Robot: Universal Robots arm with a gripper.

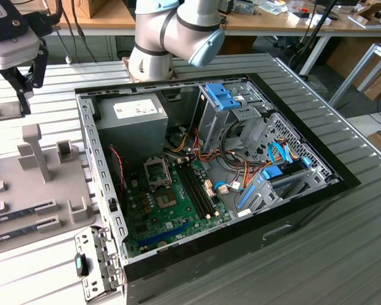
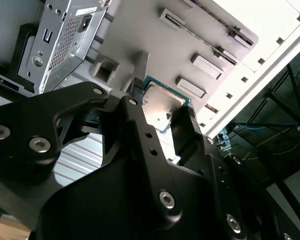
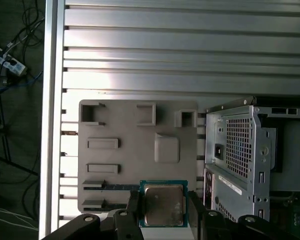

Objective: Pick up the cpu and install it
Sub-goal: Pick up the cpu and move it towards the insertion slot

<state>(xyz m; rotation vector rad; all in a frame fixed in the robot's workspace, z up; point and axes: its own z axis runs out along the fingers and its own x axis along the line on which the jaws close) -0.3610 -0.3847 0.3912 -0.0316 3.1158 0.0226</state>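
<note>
The cpu (image 3: 163, 205), silvery top up with its thin green rim showing, is pinched on two opposite edges between the black fingers (image 3: 132, 209) of the gripper (image 2: 162, 107). It hangs in the air, not seated in any recess. Both wrist views show the grey parts tray (image 3: 135, 150) beyond it, with its empty square pockets and narrow slots. In the exterior view the gripper and chip sit far out at ten o'clock from the open computer case (image 1: 343, 179), above the slatted metal table (image 1: 343, 254). The tray lies at six o'clock from the gripper, and two memory strips (image 1: 19, 215) rest in slots toward the tray's seven o'clock end. Inside the case, the grey power supply (image 1: 130, 121) fills the eleven o'clock corner and the green motherboard (image 1: 171, 213) covers the floor toward seven o'clock. The metal-framed socket (image 1: 157, 170) sits on the motherboard at six o'clock from the power supply, well apart from the held chip. The robot arm (image 1: 171, 32) rises at twelve o'clock from the case, just beyond its far wall.
</note>
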